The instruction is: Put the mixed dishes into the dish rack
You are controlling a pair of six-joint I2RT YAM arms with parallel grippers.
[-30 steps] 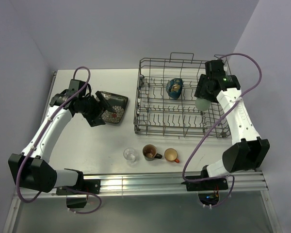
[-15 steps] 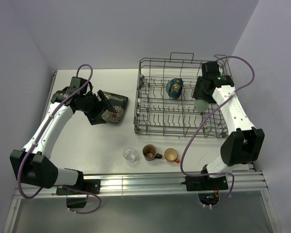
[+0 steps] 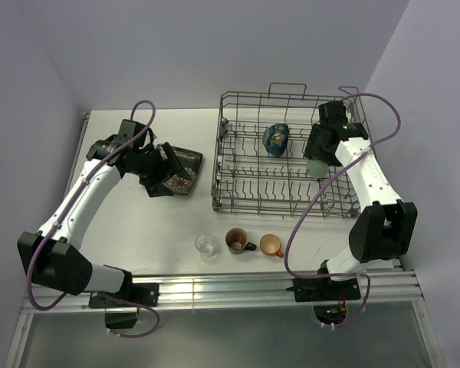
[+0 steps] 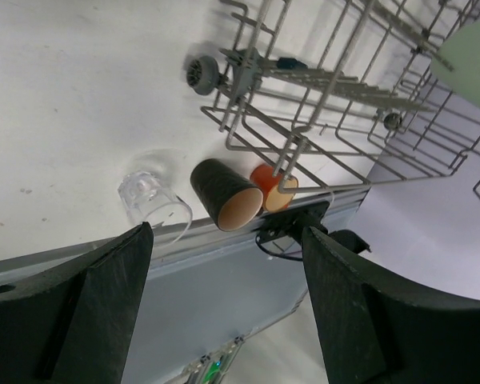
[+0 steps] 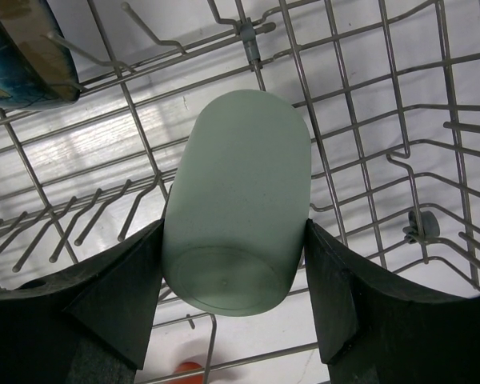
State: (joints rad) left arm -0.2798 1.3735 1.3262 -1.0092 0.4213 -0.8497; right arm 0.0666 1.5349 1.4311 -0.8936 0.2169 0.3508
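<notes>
The dark square plate [image 3: 190, 162] lies on the table left of the dish rack [image 3: 217, 165]. My left gripper [image 3: 167, 170] is open and empty over the plate's left part; its wrist view [image 4: 226, 232] does not show the plate. My right gripper [image 3: 320, 157] is shut on the pale green cup [image 5: 236, 192], held inside the rack's right part above the tines [image 5: 360, 160]. The dark-blue bowl [image 3: 276, 138] stands on edge in the rack. The clear glass [image 3: 206, 244], brown mug [image 3: 236, 240] and orange mug [image 3: 271, 244] stand near the front edge.
The left wrist view shows the glass [image 4: 152, 200], brown mug [image 4: 224, 196] and orange mug [image 4: 272, 188] lying in a row before the rack's near corner [image 4: 328, 80]. A metal rail [image 3: 215, 287] runs along the table front. Walls close in behind and on both sides.
My left gripper has moved slightly right, still over the plate. My right gripper with the green cup has shifted slightly left inside the rack.
</notes>
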